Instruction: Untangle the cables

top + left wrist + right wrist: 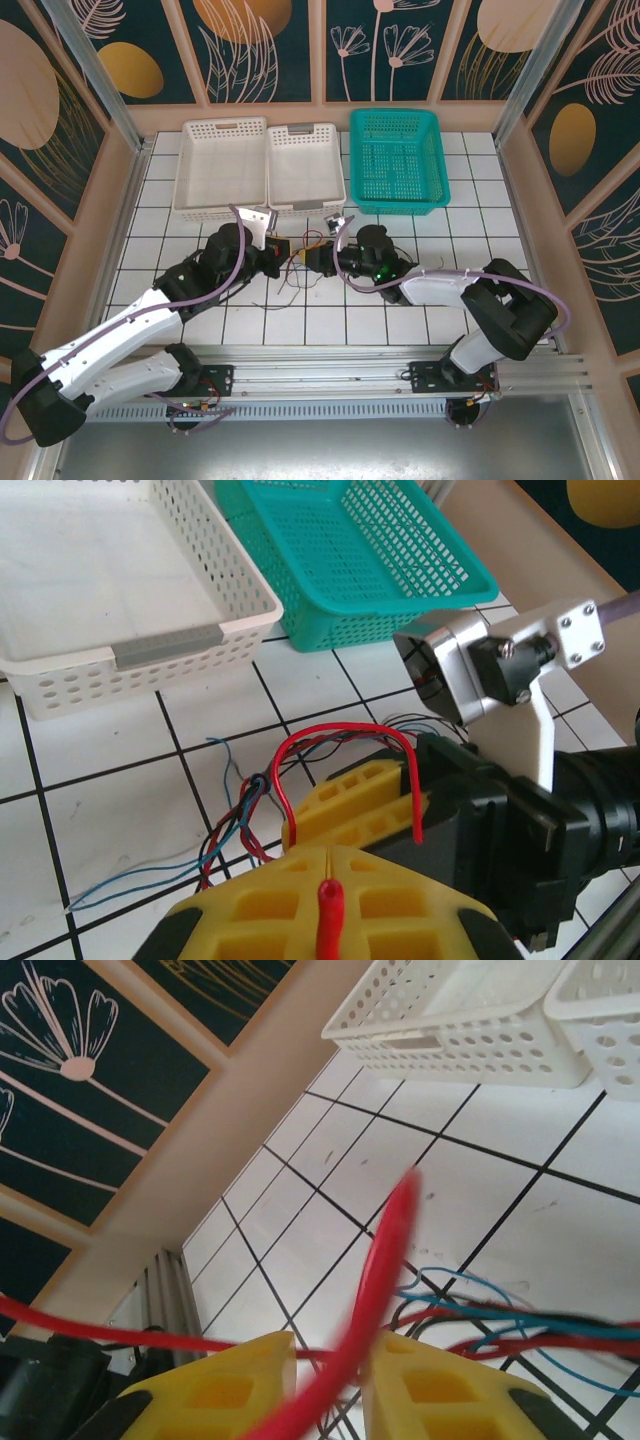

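One red cable point(340, 734), separation step: left gripper point(328, 865) clamped shut on it; right gripper point(330, 1365) jaws near-closed around it, hold unconfirmed. Next: draw it clear of the tangle point(252, 792), ten o'clock of the left jaws.

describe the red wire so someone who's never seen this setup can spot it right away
On the white tiled table, just in front of the two white baskets, a knot of thin wires sits mid-table. The red wire is the one arching up out of it, brighter and thicker than the black and blue strands beside it.
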`<action>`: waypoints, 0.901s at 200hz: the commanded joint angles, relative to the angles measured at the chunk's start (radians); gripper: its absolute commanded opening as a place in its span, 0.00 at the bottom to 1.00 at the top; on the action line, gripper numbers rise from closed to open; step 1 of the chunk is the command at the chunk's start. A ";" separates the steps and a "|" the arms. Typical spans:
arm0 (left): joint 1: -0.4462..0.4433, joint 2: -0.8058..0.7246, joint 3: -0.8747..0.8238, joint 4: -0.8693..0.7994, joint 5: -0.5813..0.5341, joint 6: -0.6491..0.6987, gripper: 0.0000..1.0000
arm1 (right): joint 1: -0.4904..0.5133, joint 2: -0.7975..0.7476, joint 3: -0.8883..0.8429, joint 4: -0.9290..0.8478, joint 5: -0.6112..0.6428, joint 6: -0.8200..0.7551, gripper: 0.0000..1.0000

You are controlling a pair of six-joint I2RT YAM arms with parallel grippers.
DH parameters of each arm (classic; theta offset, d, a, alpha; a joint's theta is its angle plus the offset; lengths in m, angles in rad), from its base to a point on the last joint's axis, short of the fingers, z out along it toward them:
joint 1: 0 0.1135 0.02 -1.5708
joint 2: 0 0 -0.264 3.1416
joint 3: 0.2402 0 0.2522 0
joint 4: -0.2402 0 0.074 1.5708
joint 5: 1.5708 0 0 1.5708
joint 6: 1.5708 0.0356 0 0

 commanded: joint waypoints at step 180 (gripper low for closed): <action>0.005 -0.016 -0.022 0.048 0.010 -0.019 0.00 | -0.026 -0.008 0.026 0.026 -0.010 0.038 0.33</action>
